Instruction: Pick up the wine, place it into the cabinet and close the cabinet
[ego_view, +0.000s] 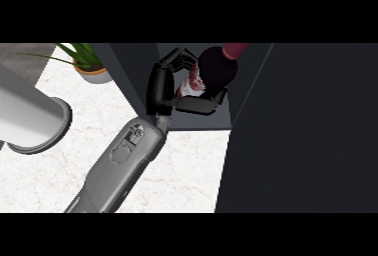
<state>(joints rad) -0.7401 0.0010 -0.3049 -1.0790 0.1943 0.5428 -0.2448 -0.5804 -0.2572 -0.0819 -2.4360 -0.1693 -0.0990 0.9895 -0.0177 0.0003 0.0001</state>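
Well, the left robot hand (160, 87) was inside the cabinet (133, 65) opening. Its fingers (173, 59) curled over the far side of the wine bottle (218, 67) and its thumb (201, 105) hooked round the near side, pinching the bottle btwn them. The bottle lay just right of the palm, touching it, pale label (193, 84) toward the hand. Its long axis ran from the hand up and to the right in the head view, reddish cap (236, 49) furthest off, so it looked tilted, top leaning deeper in. Couldn't tell if the base touched the cabinet floor; the hand hid that. The grey forearm (122, 160) came in from the lower left across the surface (184, 170). No right robot hand in sight, so the left was the only one near.

Right beside the bottle stood a big dark panel (310, 130), prob. the cabinet's open door, filling the whole right side. My read: the bottle needed setting down and letting go, then the hand had to back out toward the robot before that door could swing. The cabinet's left wall sat close by the wrist, so little room there. Well apart to the left were a potted plant (87, 64) and a tall grey cylinder (29, 120) on the surface, neither in the way.
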